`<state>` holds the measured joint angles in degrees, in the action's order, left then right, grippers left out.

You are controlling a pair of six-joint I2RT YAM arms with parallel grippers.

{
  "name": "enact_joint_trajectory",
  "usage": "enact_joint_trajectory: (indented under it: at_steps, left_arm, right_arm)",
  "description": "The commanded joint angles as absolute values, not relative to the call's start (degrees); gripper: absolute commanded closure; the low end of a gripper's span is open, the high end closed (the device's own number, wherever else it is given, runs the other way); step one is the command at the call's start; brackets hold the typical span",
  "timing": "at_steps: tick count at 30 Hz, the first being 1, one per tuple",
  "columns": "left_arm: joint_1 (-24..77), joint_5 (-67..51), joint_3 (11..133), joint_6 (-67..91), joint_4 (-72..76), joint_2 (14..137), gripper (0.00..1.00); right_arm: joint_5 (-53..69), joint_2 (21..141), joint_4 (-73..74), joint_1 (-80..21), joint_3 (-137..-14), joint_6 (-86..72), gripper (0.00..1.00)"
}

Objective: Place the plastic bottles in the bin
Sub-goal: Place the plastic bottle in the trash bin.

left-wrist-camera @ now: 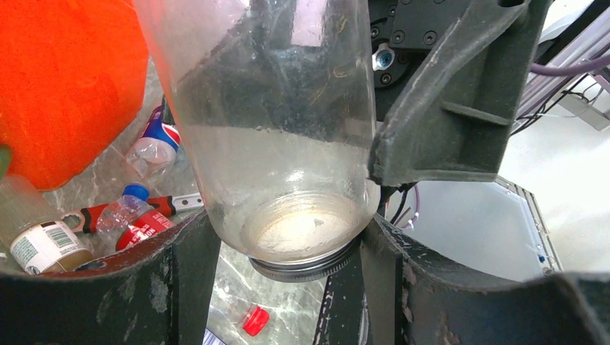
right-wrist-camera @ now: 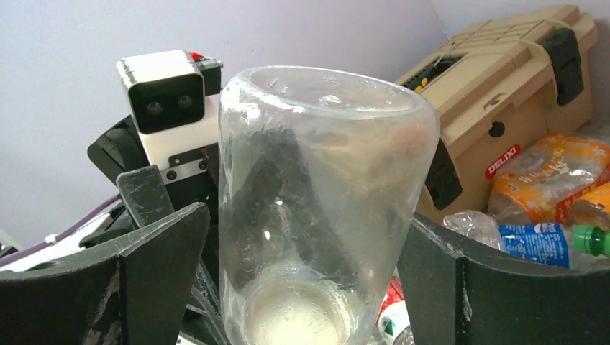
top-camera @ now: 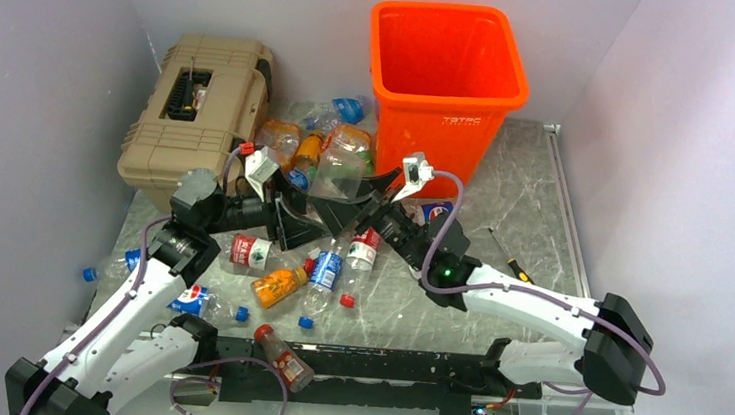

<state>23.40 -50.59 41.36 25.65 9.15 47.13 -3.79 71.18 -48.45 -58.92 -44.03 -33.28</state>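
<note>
The big clear bottle [left-wrist-camera: 280,144] could slip and drop onto the other bottles [top-camera: 281,285] on the table. It is smooth and wide, and only my left gripper [left-wrist-camera: 288,241] squeezes it, down near the lid. My right gripper [right-wrist-camera: 309,244] stands wide open on both sides of it and does not seem to press. If I swing fast, the bottle may twist out. It could also bump the rim of the orange bin [top-camera: 440,134], which stands tall just behind. My left arm reaches from the near left corner and bends inward. My right arm is held high and reaches in from the right. They meet in front of the bin.
</note>
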Motion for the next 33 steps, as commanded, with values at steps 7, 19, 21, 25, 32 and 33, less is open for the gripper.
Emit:
enact_joint_trajectory:
  at_steps: [7,19,21,25,32,33]
  left_arm:
    - [23.7,-52.8,41.9,25.5,13.9,46.2,1.00]
    - [24.2,-53.1,41.8,24.0,13.3,45.1,1.00]
    - [24.2,-53.2,41.8,23.9,13.2,45.2,1.00]
    - [24.2,-53.2,41.8,23.9,13.1,45.4,1.00]
    - [24.3,-52.6,41.8,23.7,12.8,45.4,1.00]
    - [24.3,-52.5,41.9,23.7,12.7,45.4,1.00]
  right_arm:
    - [-0.9,62.5,-24.6,-57.7,-51.7,-30.6,0.00]
    - [29.2,69.0,-5.4,-46.1,-69.5,-33.0,0.00]
    - [30.0,70.0,-4.6,-46.1,-70.7,-33.7,0.01]
    - [30.8,71.4,-3.8,-46.2,-71.8,-34.3,0.08]
    - [30.8,71.2,-5.0,-46.1,-70.3,-35.9,0.34]
    - [30.7,71.0,-5.4,-46.1,-69.8,-36.1,0.39]
